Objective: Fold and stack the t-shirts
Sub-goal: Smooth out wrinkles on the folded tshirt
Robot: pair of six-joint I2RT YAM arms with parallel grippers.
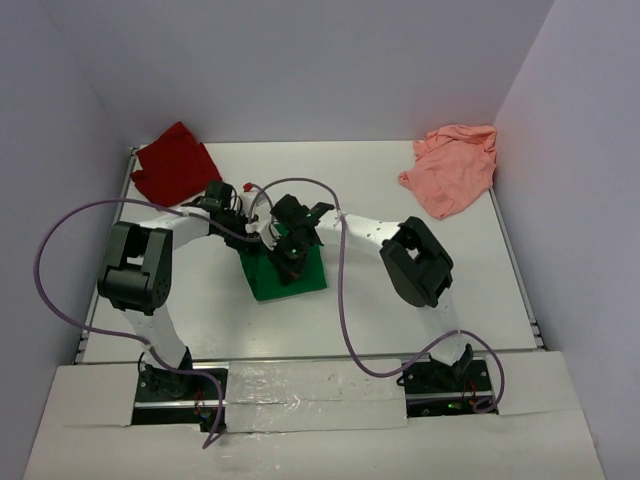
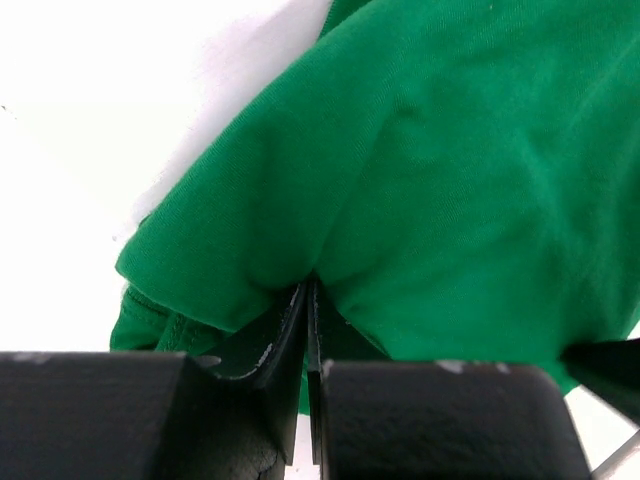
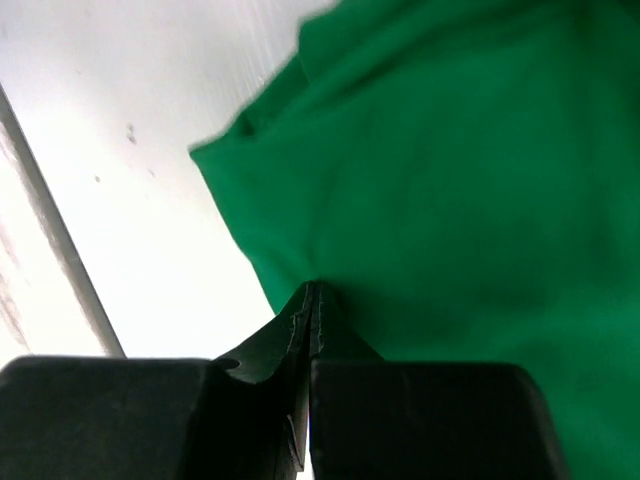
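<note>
The bright green t-shirt (image 1: pixel 290 278) lies folded small at the table's middle. My left gripper (image 1: pixel 266 240) is at its far left edge and my right gripper (image 1: pixel 291 258) is over its near part. In the left wrist view the gripper (image 2: pixel 308 285) is shut on a pinch of green cloth (image 2: pixel 450 180). In the right wrist view the gripper (image 3: pixel 315 290) is shut on the green cloth's (image 3: pixel 470 200) edge. The dark red t-shirt (image 1: pixel 175 162) lies crumpled at the far left corner. The salmon pink t-shirt (image 1: pixel 452 168) lies crumpled at the far right.
White walls enclose the table (image 1: pixel 200 300) at the back and on both sides. Purple cables (image 1: pixel 345 300) loop from both arms over the near part of the table. The arms' elbows (image 1: pixel 135 265) stand high on either side of the green shirt.
</note>
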